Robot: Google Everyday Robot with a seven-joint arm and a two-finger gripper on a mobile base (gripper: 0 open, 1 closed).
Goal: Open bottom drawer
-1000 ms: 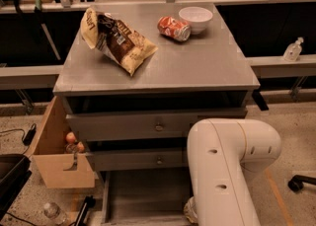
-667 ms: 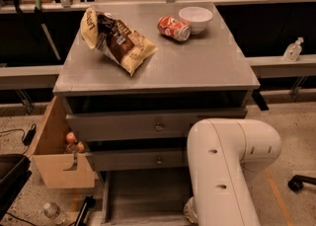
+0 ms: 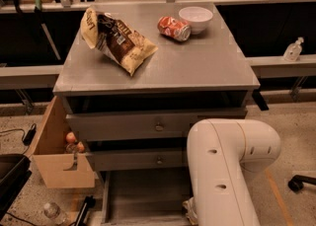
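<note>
The bottom drawer (image 3: 143, 195) sits at the foot of the cabinet (image 3: 197, 72), its shallow grey tray showing well forward of the two drawer fronts above. It looks stiff, light and free-sliding. Its knob is out of sight, so the front lip seems the best hold. The gripper (image 3: 190, 212) hangs at the cabinet's foot, by the tray's right edge under the white arm (image 3: 222, 170); whether it grips anything, I cannot tell. A cardboard box (image 3: 54, 166) stands against the cabinet's left side.

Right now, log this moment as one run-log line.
bottom drawer: pulled out, tray showing | gripper: low at tray's right, mostly hidden behind arm | cabinet top: chip bag, can, bowl
</note>
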